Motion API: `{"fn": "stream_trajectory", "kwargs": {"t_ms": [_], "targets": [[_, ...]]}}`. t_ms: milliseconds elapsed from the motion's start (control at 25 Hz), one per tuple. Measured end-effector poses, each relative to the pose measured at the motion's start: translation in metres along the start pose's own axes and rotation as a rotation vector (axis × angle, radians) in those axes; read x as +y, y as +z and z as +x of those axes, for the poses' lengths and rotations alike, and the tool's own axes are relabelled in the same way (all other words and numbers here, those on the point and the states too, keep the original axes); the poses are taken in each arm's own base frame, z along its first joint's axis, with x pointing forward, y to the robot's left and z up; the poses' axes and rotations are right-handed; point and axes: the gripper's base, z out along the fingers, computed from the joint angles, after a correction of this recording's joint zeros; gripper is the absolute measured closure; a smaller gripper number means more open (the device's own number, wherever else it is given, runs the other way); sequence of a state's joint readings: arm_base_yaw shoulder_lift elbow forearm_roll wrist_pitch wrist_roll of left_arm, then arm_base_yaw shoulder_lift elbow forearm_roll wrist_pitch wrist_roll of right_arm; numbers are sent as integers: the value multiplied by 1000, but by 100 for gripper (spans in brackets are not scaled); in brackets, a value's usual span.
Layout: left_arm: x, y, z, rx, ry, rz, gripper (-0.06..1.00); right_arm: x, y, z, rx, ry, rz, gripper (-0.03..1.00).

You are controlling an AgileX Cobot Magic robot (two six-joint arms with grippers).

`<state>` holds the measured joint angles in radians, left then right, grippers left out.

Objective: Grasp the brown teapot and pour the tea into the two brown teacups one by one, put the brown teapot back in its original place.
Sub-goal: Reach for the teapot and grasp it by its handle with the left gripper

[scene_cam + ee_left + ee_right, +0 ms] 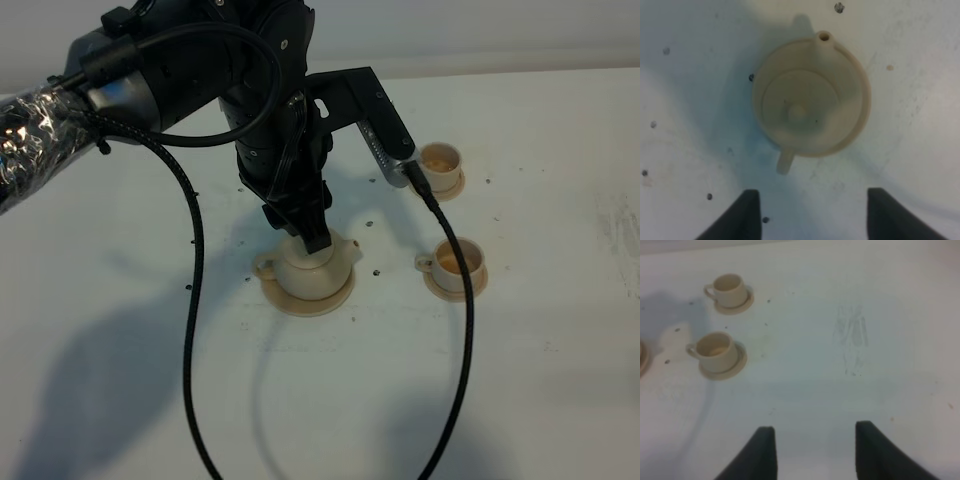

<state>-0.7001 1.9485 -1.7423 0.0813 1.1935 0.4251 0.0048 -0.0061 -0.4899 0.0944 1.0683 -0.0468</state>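
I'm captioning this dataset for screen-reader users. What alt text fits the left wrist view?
A round, squat beige-tan ceramic teapot with a knobbed lid, seen from above on a white speckled table, its loop handle toward the open left end effector and its spout pointing away. Nothing is gripped.

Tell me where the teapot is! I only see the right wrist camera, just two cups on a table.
Observer: The teapot sits on its big saucer, left of the near cup and the far cup in the high camera.
Operator: Is the other arm holding it?
Observer: No. The left gripper hangs above it, open, holding nothing.
Operator: Which way does the spout point?
Observer: The spout points toward the side where the cups stand.
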Motion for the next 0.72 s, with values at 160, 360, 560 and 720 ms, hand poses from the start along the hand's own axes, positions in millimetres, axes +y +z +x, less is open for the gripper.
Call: {"fn": "stream_trajectory", "kwargs": {"t_ms": [160,360,560,720], "targets": [[-3,5,6,26,-38,12,41,0,0,0,0,0,0,57],[-11,20,21,98,24,47,40,0,0,0,0,0,0,57],[0,22,28,105,49,50,40,0,0,0,0,0,0,57],[23,24,42,111,126,54,40,0,0,0,0,0,0,57]]}}
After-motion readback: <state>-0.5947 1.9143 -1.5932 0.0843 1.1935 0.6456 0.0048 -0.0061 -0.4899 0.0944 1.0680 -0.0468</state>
